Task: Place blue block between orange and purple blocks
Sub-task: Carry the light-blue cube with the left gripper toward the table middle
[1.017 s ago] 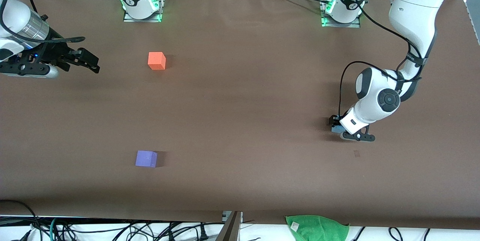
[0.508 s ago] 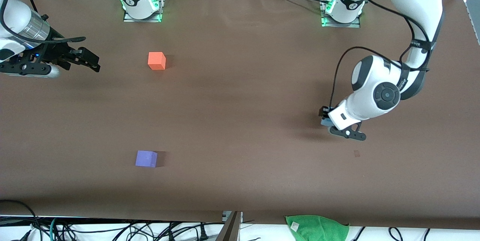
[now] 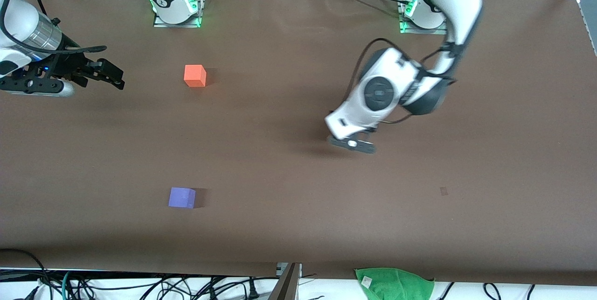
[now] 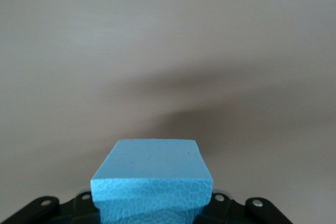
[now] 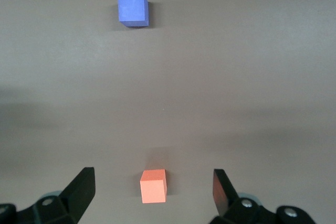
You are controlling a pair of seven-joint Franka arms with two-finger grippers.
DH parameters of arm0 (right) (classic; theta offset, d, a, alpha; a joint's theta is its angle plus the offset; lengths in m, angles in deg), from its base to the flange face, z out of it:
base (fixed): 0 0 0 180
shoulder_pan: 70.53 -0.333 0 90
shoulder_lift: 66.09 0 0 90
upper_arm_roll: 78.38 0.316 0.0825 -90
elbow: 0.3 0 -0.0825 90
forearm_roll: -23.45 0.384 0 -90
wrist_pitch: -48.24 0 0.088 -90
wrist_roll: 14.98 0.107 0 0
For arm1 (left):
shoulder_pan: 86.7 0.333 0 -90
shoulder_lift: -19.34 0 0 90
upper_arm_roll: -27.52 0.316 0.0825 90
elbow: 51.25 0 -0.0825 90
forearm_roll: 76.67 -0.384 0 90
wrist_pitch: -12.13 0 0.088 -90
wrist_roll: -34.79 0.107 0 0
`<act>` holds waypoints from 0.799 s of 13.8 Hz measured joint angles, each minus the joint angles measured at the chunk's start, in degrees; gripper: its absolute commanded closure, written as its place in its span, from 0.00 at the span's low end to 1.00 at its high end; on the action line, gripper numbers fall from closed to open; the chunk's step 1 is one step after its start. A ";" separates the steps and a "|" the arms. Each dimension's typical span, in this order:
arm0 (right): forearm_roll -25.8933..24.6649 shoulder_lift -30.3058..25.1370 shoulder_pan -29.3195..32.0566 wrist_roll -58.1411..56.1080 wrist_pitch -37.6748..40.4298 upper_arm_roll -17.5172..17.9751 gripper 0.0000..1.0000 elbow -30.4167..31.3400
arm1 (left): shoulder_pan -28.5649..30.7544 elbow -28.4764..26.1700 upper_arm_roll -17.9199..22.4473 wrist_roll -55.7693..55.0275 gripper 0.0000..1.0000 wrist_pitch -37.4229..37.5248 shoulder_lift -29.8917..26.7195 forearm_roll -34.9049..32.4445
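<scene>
A: What is seen, taking the purple block (image 3: 182, 197) as the landmark?

B: The purple block lies nearest the front camera, on the brown table (image 3: 289, 225). Farther from the camera, almost in line with it, the orange block (image 3: 195, 75) is set, with a wide bare gap between the two. No third cube is seen in that gap.

A: And the blue block?

B: It is gripped by the left gripper (image 3: 350, 143), carried in the air over the middle of the table, toward the left arm's end from the purple block. In the left wrist view the blue block (image 4: 152, 179) is seen clamped between the jaws, with only bare table under it.

A: The other arm?

B: The right gripper (image 3: 111, 77) is held spread and empty, high over the table at the right arm's end, beside the orange block. It is judged to be waiting.

A: How far along, then?

B: The pickup is judged done. The carry to the gap remains, then the lowering between the two blocks and the release.
</scene>
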State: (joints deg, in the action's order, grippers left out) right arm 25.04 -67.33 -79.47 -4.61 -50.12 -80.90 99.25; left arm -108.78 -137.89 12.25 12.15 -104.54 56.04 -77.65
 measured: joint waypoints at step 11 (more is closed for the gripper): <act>0.00 2.58 1.16 0.00 -2.83 -0.72 0.01 -0.63 | -13.89 5.62 4.20 -19.86 0.00 -18.34 13.88 0.00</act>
State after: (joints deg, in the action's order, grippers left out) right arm 25.05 -64.75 -78.31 -4.61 -52.95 -81.62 98.62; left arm -122.67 -132.28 16.44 -7.71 -122.88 69.92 -77.66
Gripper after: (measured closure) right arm 0.004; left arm 0.256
